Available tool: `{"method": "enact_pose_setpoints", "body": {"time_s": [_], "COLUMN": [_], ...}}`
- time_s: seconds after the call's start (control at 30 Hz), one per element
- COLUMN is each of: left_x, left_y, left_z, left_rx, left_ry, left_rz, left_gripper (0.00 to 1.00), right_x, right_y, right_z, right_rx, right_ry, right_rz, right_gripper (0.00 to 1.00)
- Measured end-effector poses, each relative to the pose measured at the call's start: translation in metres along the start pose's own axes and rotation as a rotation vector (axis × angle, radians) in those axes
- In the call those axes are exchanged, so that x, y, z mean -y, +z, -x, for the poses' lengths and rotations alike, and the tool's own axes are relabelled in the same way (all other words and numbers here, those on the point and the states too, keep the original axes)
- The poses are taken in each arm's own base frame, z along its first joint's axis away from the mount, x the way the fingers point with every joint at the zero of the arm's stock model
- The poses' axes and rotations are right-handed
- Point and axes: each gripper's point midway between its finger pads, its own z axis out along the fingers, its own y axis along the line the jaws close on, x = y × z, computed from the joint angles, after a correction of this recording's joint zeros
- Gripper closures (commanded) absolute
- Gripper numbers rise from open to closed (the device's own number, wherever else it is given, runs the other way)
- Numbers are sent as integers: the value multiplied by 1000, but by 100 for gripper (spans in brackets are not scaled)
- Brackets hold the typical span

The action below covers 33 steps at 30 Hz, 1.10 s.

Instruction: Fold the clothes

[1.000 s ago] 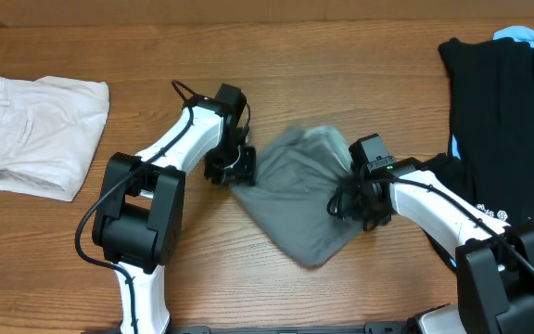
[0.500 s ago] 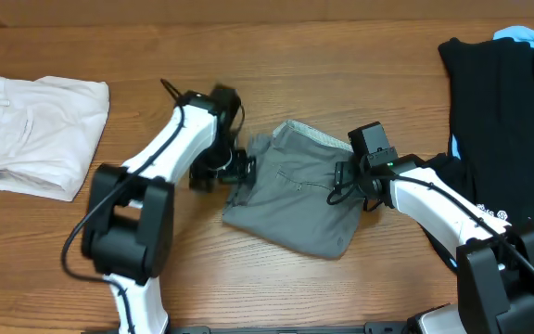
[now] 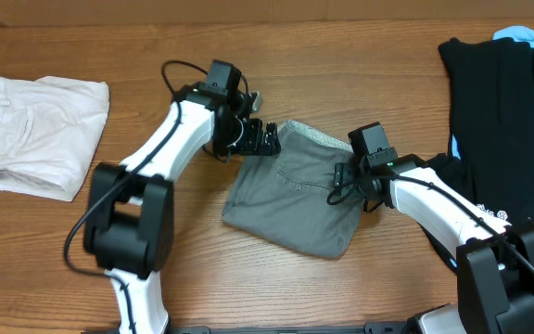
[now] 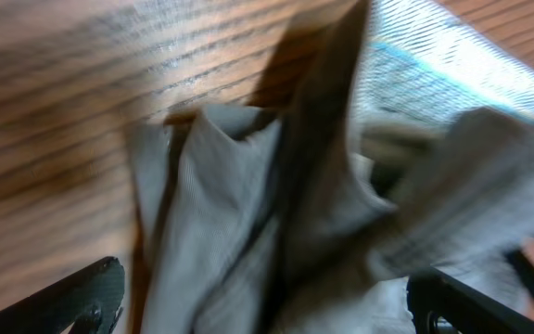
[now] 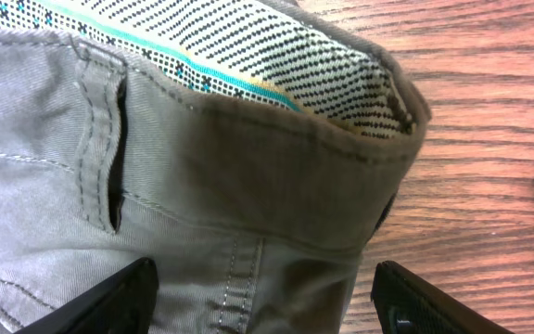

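Observation:
Grey shorts [image 3: 295,195] lie folded in a rough rectangle at the table's middle, their pale speckled waistband lining [image 3: 318,135] showing along the far edge. My left gripper [image 3: 267,139] hovers at their far left corner. In the blurred left wrist view its jaws stand wide apart, with rumpled grey fabric [image 4: 248,204] between the fingers [image 4: 72,301]. My right gripper [image 3: 346,190] is at the shorts' right edge, open. In the right wrist view the waistband [image 5: 276,139] and dotted lining [image 5: 276,56] lie flat between its spread fingers [image 5: 434,301].
Cream-white shorts [image 3: 40,134] lie folded at the far left. A black garment [image 3: 508,139] covers the right side, with a light blue piece [image 3: 527,35] behind it. Bare wood surrounds the grey shorts.
The grey shorts went from a raised, stretched diamond to a flatter folded pile. Both grippers opened. The left gripper swung off left, then came to the shorts' far left corner.

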Motion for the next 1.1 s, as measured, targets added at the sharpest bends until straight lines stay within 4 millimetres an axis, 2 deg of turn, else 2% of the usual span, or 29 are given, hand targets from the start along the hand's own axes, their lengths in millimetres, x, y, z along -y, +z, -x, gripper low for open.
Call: {"method": "enact_pose_setpoints", "body": {"time_s": [0.1, 0.17, 0.23, 0.43, 0.57, 0.67, 0.73, 0.8, 0.87, 0.9, 0.93, 1.0, 1.07, 1.1], "left_x": [-4, 2, 6, 20, 25, 18, 9, -10, -31, -45, -53, -81, -108, -120], "left_y": [25, 24, 28, 37, 33, 26, 16, -9, -47, -78, -95, -159, -220, -244], "left_z": [-3, 1, -2, -8, -11, -10, -4, 10, 31, 45, 52, 78, 97, 101], "left_rx": [-41, -27, -42, -70, -85, -90, -79, -23, 78, 161, 208, 397, 581, 650], "left_ry": [-1, 10, 9, 52, 69, 54, 34, 4, -25, -43, -52, -68, -85, -96], "left_rz": [-45, -78, -106, -171, -215, -201, -172, -125, -79, -52, -40, 9, 60, 83], "left_gripper": [2, 18, 46, 96, 96, 96, 96, 96, 96, 96, 96, 96, 96, 96], "right_x": [0, 1, 0, 1, 6, 9, 12, 14, 20, 23, 25, 29, 30, 30], "right_y": [0, 0, 0, 0, -2, -10, -22, -34, -54, -65, -72, -91, -101, -103], "right_z": [-1, -1, -1, -4, -13, -19, -13, -2, 16, 26, 31, 44, 48, 47], "right_rx": [-4, -6, -6, -16, -60, -105, -107, -87, -37, -5, 15, 72, 100, 102], "right_ry": [0, 0, 0, -1, -4, -6, 5, 25, 59, 76, 87, 109, 116, 116], "right_rz": [-1, -2, -2, -6, -25, -46, -51, -46, -37, -32, -27, -14, -7, -6], "right_gripper": [21, 21, 21, 21, 21, 21, 20, 19, 18, 18, 17, 17, 17, 17]}}
